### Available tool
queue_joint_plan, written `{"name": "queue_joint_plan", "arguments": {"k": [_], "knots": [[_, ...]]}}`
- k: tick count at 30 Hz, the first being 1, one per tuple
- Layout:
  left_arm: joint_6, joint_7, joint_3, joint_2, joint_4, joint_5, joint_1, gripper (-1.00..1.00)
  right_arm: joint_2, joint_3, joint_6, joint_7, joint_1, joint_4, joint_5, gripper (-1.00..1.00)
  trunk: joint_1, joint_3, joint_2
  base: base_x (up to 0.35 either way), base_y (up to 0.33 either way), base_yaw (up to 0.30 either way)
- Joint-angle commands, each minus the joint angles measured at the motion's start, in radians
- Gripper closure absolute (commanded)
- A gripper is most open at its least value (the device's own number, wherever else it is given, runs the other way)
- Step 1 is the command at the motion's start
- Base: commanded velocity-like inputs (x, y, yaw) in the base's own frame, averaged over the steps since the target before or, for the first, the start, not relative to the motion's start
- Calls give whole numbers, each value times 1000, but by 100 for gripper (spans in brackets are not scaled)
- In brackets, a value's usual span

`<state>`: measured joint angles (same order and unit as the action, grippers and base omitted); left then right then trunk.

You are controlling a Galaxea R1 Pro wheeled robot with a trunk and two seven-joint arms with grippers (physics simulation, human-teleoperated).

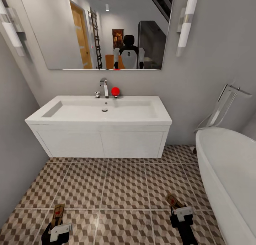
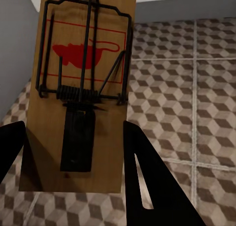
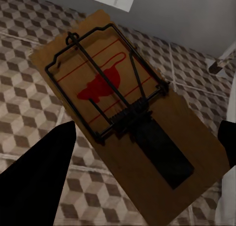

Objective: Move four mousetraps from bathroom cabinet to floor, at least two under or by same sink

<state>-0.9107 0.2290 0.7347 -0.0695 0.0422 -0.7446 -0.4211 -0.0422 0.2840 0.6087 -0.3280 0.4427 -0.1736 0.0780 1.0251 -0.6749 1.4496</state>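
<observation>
Gripping one flat tan wooden mousetrap each, the matte black fingers [image 2: 147, 181] of the left gripper [image 1: 57, 232] and of the right gripper [image 1: 180, 216] are clenched on the board edges. Left mousetrap [image 2: 81, 88]: rectangular plank, black wire frame, coiled spring, red mouse silhouette. Right mousetrap [image 3: 123, 113]: same build, held tilted. Both hang above the bathroom floor [image 1: 124, 188], square tiles in a brown, beige and grey cube pattern with pale grout lines. Ahead, the bathroom sink [image 1: 99, 131]: boxy glossy white basin, chrome tap [image 1: 104, 87], a red ball [image 1: 115, 91] on its rim. Right: smooth white oval bathtub [image 1: 227, 173].
</observation>
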Motion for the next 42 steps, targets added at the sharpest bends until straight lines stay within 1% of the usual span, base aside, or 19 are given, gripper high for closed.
{"name": "queue_joint_plan", "arguments": {"k": [1, 5, 7, 8, 11, 12, 14, 15, 16, 17, 19, 22, 25, 27, 29, 32, 34, 37, 42], "knots": [[-1, 10, 8, 0, 2, 4, -1, 100, 0, 4, -2, -10, 1, 21, 8, 100, 0, -1, 0, 0, 0, 0], [6, 13, 5, 0, 1, 4, -1, 100, 0, 5, -6, -4, 1, 56, 8, 100, 0, -1, 0, 0, 0, 0], [30, 13, 1, 0, 1, 3, -1, 100, 0, 4, -8, 27, 1, 96, 7, 100, 0, -1, 0, 0, 0, 0], [58, 13, -1, 0, 1, 2, -1, 100, 0, 3, -9, 51, 1, 114, 5, 100, 0, -1, 0, 0, 0, 0], [218, 10, -8, -2, -5, -4, -2, 100, -1, -5, -14, 106, 1, 143, -4, 100, 0, -1, 0, 0, 0, 0], [318, 9, -23, -4, -21, -8, -11, 100, 0, -17, -32, 116, 1, 148, -12, 100, 0, -1, 0, 0, 0, 0], [449, 9, -46, -7, -59, -11, -30, 100, 1, -35, -81, 123, 3, 146, -19, 100, 0, -1, 0, 0, 0, 0], [550, 9, -57, -14, -88, -12, -52, 100, 2, -42, -124, 125, 11, 134, -21, 100, 0, -1, 0, 0, 0, 0], [612, 8, -61, -19, -105, -13, -66, 100, 2, -44, -150, 126, 15, 116, -21, 100, 0, -1, 0, 0, 0, 0], [662, 8, -64, -24, -122, -13, -81, 100, 3, -46, -173, 125, 18, 89, -22, 100, 0, -1, 0, 0, 0, 0], [718, 8, -67, -31, -146, -13, -105, 100, 8, -48, -212, 124, 21, 16, -23, 100, 0, -1, 0, 0, 0, 0], [753, 9, -71, -34, -160, -12, -123, 100, 14, -50, -291, 123, 46, -80, -25, 100, 0, -1, 0, 0, 0, 0], [765, 8, -74, -35, -159, -12, -130, 100, 16, -51, -363, 123, 89, -104, -33, 100, 0, -1, 0, 0, 0, 0], [766, 7, -76, -35, -157, -12, -131, 100, 15, -53, -385, 122, 102, -109, -41, 100, 0, -1, 0, 0, 0, 0], [753, -8, -74, -35, -156, -13, -132, 100, 13, -72, -382, 122, 108, -109, -45, 100, 0, -1, 0, 0, 0, 0], [677, -53, -70, -34, -148, -10, -131, 100, 10, -87, -344, 122, 104, -86, -46, 100, 0, -1, 0, 0, 0, 0], [647, -90, -69, -33, -128, -10, -131, 100, 9, -95, -327, 122, 103, -64, -46, 100, 0, -1, 0, 0, 0, 0], [629, -151, -69, -33, -101, -8, -130, 100, 10, -100, -314, 122, 102, -48, -46, 100, 0, -1, 0, 0, 0, 0], [624, -170, -69, -33, -94, -14, -127, 100, 11, -99, -311, 124, 101, -43, -42, 100, 0, -1, 0, 0, 0, 0]]}}
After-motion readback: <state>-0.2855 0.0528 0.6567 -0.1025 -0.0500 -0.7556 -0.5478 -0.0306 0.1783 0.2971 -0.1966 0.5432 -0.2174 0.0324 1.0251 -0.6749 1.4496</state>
